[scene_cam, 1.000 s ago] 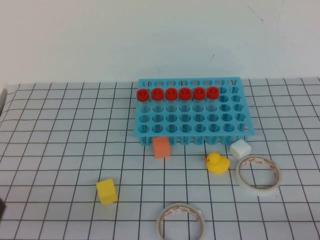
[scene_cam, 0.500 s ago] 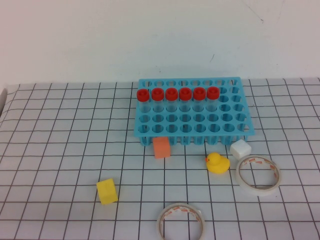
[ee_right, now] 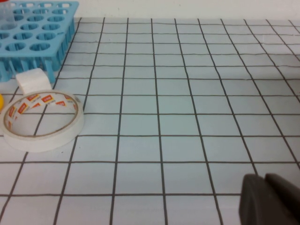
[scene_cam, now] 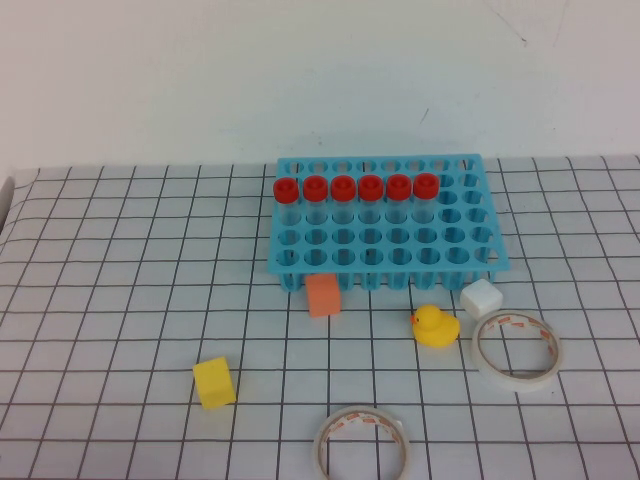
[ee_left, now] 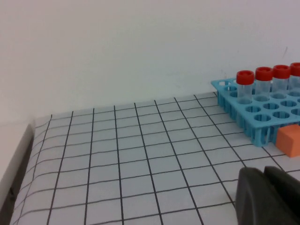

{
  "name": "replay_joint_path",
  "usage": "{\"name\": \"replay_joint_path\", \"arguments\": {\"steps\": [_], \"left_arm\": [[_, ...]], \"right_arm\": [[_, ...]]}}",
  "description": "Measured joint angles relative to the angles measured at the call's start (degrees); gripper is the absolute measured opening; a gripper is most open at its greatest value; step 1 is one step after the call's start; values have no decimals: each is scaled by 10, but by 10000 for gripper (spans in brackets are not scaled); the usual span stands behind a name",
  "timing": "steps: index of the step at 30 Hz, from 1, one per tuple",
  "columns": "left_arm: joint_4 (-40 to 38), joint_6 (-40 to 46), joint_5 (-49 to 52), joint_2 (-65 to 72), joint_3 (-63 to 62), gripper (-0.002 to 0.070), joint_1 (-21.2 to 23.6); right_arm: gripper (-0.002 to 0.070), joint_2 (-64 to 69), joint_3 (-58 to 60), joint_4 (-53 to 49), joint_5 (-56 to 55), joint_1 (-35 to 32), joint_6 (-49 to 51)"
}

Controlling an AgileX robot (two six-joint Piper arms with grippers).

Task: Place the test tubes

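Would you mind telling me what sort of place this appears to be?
Probably a robot-manipulation test bench, not a working lab: a grid-lined mat, a blue rack with six red-capped tubes, and toy props like a duck. The left gripper and right gripper sit shut low over the mat.

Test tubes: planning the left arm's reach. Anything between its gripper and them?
Only the orange cube, low in front of the rack, lies near the line from the shut left gripper to the test tubes. The right gripper, shut, hovers well to the right of the tape roll.
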Motion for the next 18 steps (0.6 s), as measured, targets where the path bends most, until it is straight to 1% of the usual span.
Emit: {"name": "replay_joint_path", "arguments": {"steps": [2,4,6,9,11,14,18], "left_arm": [[-2,-10,-19,0,16,-1,0],[19,-50,-32,0,37,-1,0],[74,-118,-36,0,52,-1,0],[183,-231,-35,0,53,-1,0],[227,-278,-24,0,53,-1,0],[248,-293,-8,0,53,-1,0],[227,-240,33,0,53,-1,0]], "right_arm": [[-1,0,0,0,1,0,0],[-1,0,0,0,1,0,0],[-1,0,0,0,1,0,0],[-1,0,0,0,1,0,0],[-1,0,0,0,1,0,0],[-1,0,0,0,1,0,0],[-1,0,0,-1,1,0,0]]}}
